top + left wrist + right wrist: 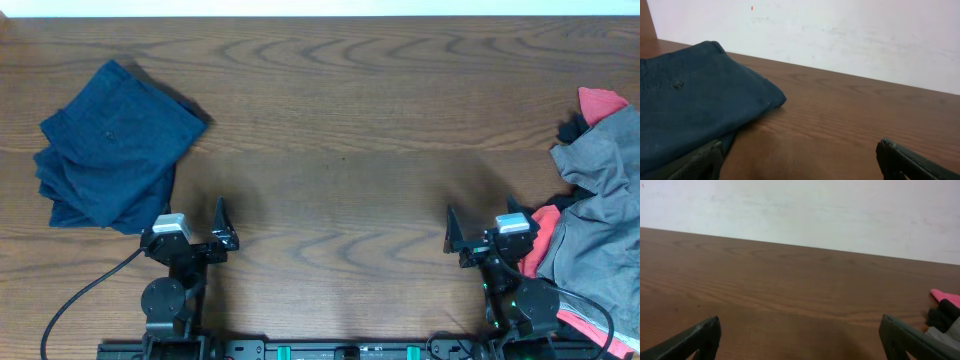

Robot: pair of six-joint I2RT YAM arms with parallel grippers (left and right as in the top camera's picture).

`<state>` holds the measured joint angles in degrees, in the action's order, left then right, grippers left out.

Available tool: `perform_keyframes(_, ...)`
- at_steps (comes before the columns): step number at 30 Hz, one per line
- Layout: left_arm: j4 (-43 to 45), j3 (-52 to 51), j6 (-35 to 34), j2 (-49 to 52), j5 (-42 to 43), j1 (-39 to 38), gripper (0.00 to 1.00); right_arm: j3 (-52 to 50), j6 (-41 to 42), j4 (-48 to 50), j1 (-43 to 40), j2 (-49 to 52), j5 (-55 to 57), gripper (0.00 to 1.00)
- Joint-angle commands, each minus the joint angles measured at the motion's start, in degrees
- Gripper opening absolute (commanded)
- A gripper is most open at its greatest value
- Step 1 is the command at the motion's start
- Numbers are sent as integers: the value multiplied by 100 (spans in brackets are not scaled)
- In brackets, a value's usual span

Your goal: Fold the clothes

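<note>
Folded navy shorts [115,150] lie at the table's left; they also fill the left of the left wrist view [690,115]. A heap of grey shorts [605,215] with coral-red [602,102] and black [572,128] pieces lies at the right edge; a coral and black bit shows in the right wrist view [945,307]. My left gripper [190,222] is open and empty at the front, just right of the navy shorts. My right gripper [482,226] is open and empty at the front, just left of the heap.
The wooden table [340,130] stretches between the two piles. A pale wall [800,210] stands beyond the far edge. Black cables [75,300] trail from the grippers at the front edge.
</note>
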<state>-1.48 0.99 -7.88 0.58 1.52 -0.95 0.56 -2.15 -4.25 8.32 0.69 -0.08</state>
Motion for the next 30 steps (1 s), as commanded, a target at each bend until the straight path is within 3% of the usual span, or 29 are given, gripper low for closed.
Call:
perform_keyframes(1, -236, -76, -33, -35, -72, 24, 98, -24, -68, -2, -44, -28, -20, 99)
perform_keyframes(30, -221, -76, -35, -35, -68, 24, 98, -24, -68, 59, -42, -28, -144, 99)
